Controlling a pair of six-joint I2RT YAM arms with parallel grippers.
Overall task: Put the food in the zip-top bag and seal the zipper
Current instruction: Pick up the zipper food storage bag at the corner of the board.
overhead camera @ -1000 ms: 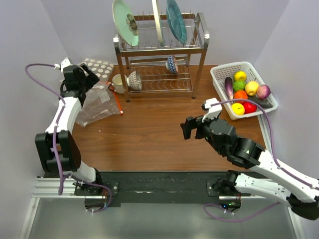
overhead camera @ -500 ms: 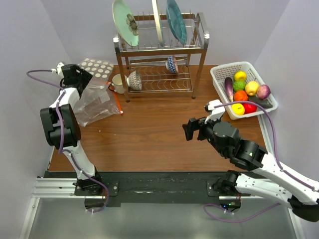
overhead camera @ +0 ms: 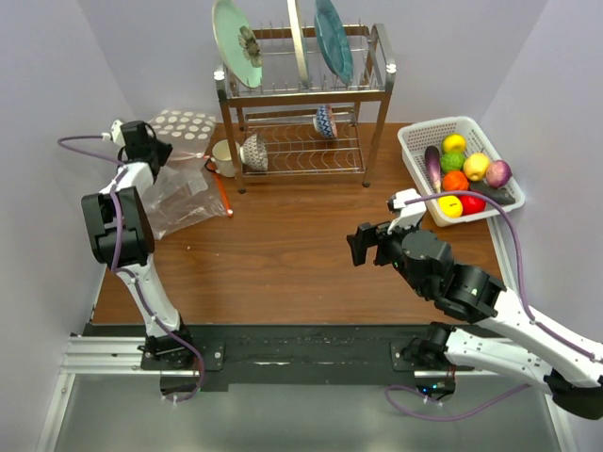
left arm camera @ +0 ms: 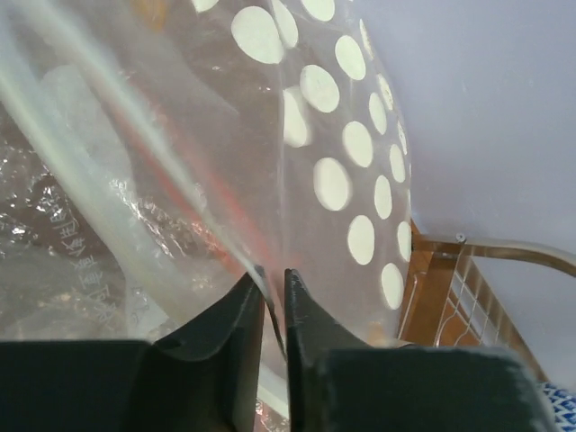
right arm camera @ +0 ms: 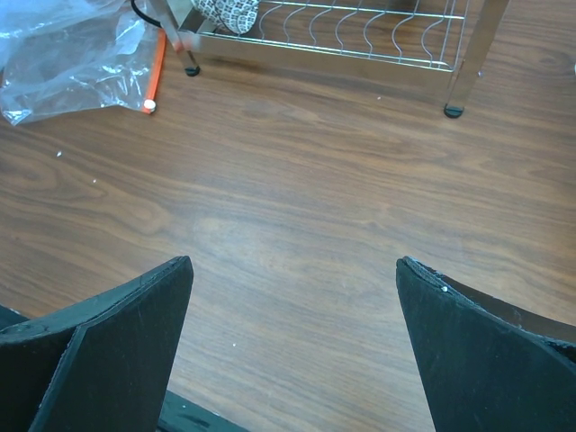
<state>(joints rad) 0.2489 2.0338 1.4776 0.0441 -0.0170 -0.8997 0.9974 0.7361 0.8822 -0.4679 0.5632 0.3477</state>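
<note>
The zip-top bag [overhead camera: 185, 124], clear plastic with rows of white dots, sits in the far left corner of the wooden table [overhead camera: 283, 254]. Nothing can be seen inside it. Its dotted face spreads left to right along the table's back edge; which way its mouth faces cannot be made out. In the left wrist view the dotted sheet [left arm camera: 346, 153] rises up and away to the right.

The left gripper [left arm camera: 273, 281] is at the bag, its two dark fingers drawn to a narrow slit, with a fold of the bag's clear film pinched between them.

Just nearer lies the bag's crumpled plain clear part [overhead camera: 184, 200], with a thin orange zipper [overhead camera: 222, 193] along its right edge.

The food is well apart from the bag, in a white slotted basket [overhead camera: 413, 141] at the table's right edge. It holds a dark eggplant [overhead camera: 432, 166], its long axis running far to near along the basket's left side, plus yellow, green, orange, red and purplish rounds.

Between bag and basket stands a metal dish rack [overhead camera: 375, 94], with plates upright on top and bowls on the lower shelf. A cream mug [overhead camera: 223, 153] sits beside its left leg.

The right gripper [right arm camera: 292, 263] hovers over bare wood with its fingers spread wide, holding nothing.
</note>
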